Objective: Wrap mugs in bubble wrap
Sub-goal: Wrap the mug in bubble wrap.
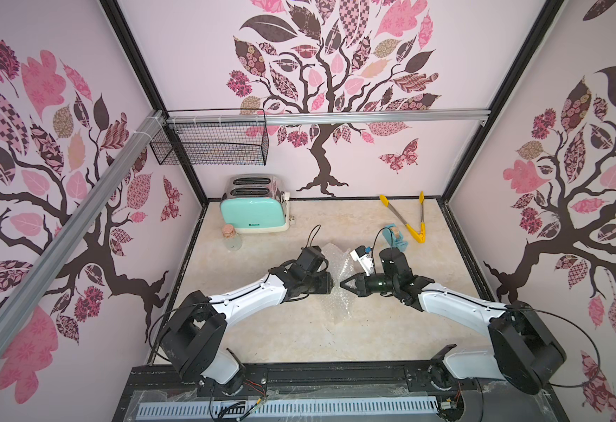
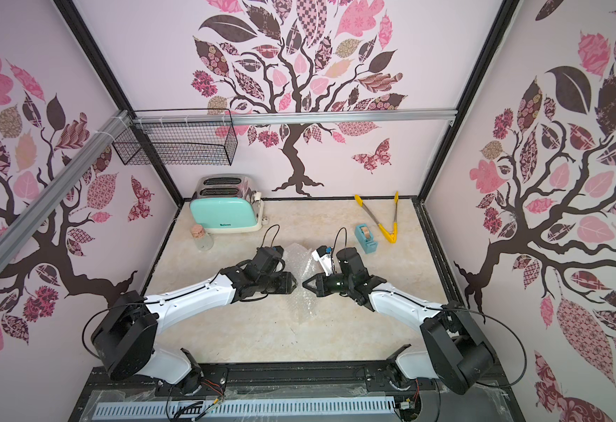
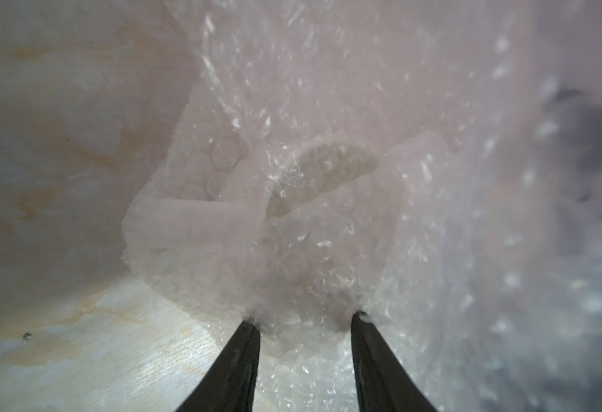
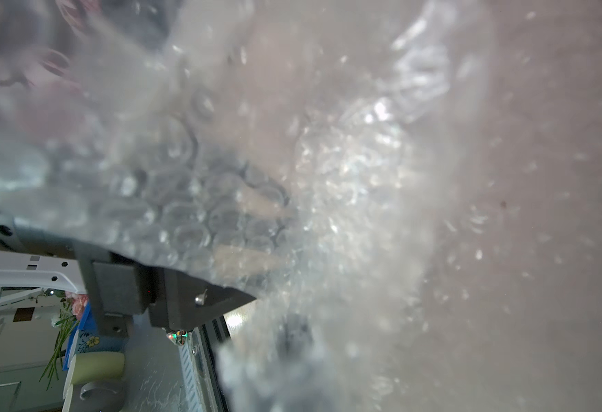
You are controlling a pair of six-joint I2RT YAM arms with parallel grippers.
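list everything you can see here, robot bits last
toaster: 1, mint and chrome, table's far left
glass bottle: 1, clear with cork, beside toaster
tongs: 1, yellow and metal, far right
tape dispenser: 1, blue, near tongs
wire basket: 1, black, hung on rail
bubble wrap: 1 sheet, clear, table centre
mug: 1, white, inside the wrap
table: 1, beige marble
left gripper: black, part open at wrapped mug
right gripper: black, shut, apparently pinching wrap

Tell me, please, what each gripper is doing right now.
Left gripper: part open at the mug in bubble wrap.
Right gripper: closed; contents cannot be told.
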